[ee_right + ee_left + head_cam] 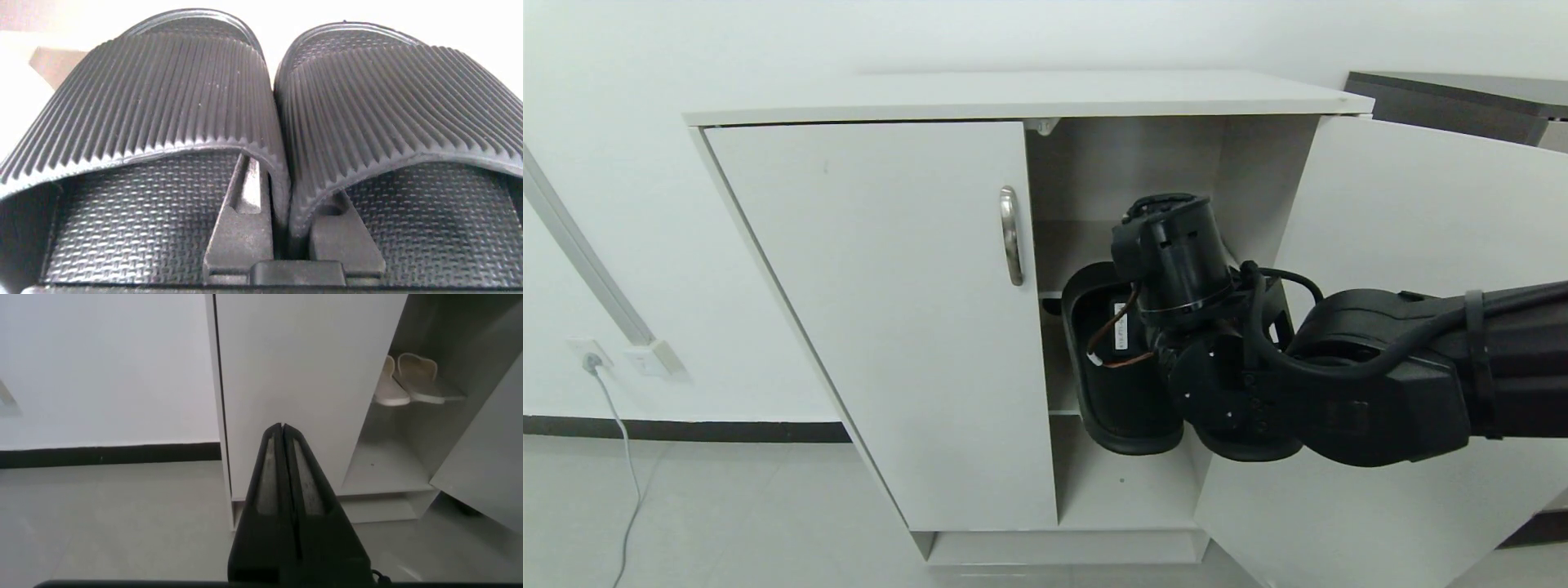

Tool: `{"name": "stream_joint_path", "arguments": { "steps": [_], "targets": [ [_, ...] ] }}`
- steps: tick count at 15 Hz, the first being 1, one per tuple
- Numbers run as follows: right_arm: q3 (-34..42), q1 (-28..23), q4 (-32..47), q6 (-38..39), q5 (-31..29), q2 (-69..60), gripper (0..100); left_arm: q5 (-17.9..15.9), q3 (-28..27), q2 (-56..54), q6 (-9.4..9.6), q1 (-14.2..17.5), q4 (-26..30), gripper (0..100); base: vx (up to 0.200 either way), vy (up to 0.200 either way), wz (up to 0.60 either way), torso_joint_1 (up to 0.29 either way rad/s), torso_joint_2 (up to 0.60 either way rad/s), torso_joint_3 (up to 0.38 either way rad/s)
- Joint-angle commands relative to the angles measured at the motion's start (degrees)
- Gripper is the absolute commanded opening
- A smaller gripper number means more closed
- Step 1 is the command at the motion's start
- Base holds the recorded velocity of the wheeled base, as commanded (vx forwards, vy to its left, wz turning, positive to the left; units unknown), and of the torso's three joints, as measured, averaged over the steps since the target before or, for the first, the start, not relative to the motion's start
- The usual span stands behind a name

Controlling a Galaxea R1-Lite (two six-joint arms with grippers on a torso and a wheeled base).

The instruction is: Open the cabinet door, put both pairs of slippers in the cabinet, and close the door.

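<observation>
Black slippers (1123, 392): in the cabinet (1013, 96) opening, 4 o'clock from the door handle (1010, 235).
Right gripper (282, 204): fingers clamped on their touching inner walls.
Left gripper (282, 437): fingers together, empty.
White slippers (413, 376): on a shelf (448, 397) inside.

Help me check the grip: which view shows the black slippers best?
Right wrist view: close on the black slippers, right gripper clamping their adjoining sides. Head view has them partly behind the arm; left wrist view faces the cabinet.

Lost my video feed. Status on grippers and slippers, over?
Right gripper shut on black slippers, at cabinet opening. Left gripper shut, empty. White slippers already inside. Right door open.
</observation>
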Motion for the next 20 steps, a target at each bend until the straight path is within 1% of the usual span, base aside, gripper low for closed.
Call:
{"name": "stream_joint_path", "arguments": {
  "steps": [1, 4, 8, 13, 15, 17, 20],
  "targets": [
    [0.02, -0.04, 0.07, -0.01, 0.02, 0.06, 0, -0.06, 0.0, 0.07, 0.04, 0.0, 0.0, 0, 0.2, 0.0, 0.0, 0.002, 0.0, 0.002],
    [-0.77, -0.04, 0.07, -0.01, -0.07, 0.67, 0, -0.06, 0.0, 0.07, 0.04, 0.0, 0.0, 0, 0.2, 0.0, 0.0, 0.012, 0.0, 0.002],
    [-0.95, -0.48, -3.01, -0.45, -0.51, 2.17, 0, 0.03, 0.0, 0.07, 0.04, 0.0, 0.0, 0, 0.0, 0.0, 0.0, 0.0, 0.0, 0.0],
    [-3.76, -2.59, -2.92, -0.62, -0.07, 5.68, 0, 0.21, 0.0, 0.07, -0.13, 0.0, 0.0, 0, 0.0, 0.0, 0.0, 0.0, 0.0, 0.0],
    [-6.31, -3.73, -2.65, -1.33, 0.37, 7.27, 0, 0.21, 0.0, 0.07, -0.13, 0.0, 0.0, 0, 0.0, 0.0, 0.0, 0.0, 0.0, 0.0],
    [-9.74, -5.05, -2.21, -1.59, 2.39, 9.46, 0, 0.21, 0.0, 0.07, -0.22, 0.0, 0.0, 0, 0.0, 0.0, 0.0, 0.0, 0.0, 0.0],
    [-17.12, -7.25, 1.48, -1.76, 3.27, 13.59, 0, 0.3, 0.0, 0.07, -0.31, 0.0, 0.0, 0, 0.0, 0.0, 0.0, 0.0, 0.0, 0.0]
  ]
}}
